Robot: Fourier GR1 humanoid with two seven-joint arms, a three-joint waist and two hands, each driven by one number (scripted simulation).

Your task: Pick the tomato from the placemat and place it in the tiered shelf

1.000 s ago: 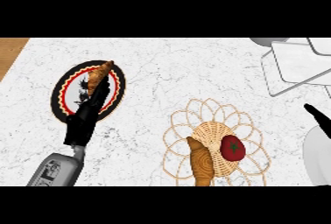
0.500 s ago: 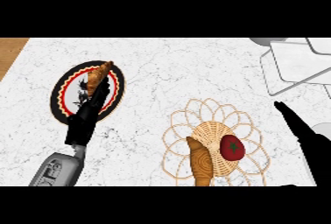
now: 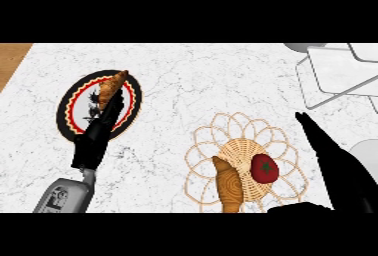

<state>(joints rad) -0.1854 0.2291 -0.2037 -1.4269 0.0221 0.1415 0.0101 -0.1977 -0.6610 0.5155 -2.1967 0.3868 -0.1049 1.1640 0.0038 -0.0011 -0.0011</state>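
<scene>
A red tomato (image 3: 264, 168) lies on the woven wicker placemat (image 3: 244, 165) at lower right, beside a croissant (image 3: 229, 186). My right hand (image 3: 332, 160) comes in from the lower right, fingers straight and open, its tip just right of the placemat and apart from the tomato. The white wire tiered shelf (image 3: 339, 70) stands at the upper right corner. My left hand (image 3: 100, 132) rests open over the left plate (image 3: 74, 107), holding nothing.
A dark plate with a red zigzag rim holds a second croissant (image 3: 112, 87) at the left. A wooden strip (image 3: 11, 60) borders the marble counter (image 3: 192, 90) at upper left. A pale round object (image 3: 365, 150) sits at the right edge.
My right hand has moved in from the right edge toward the placemat, now reaching further left and up. The left hand and all objects have stayed put.
</scene>
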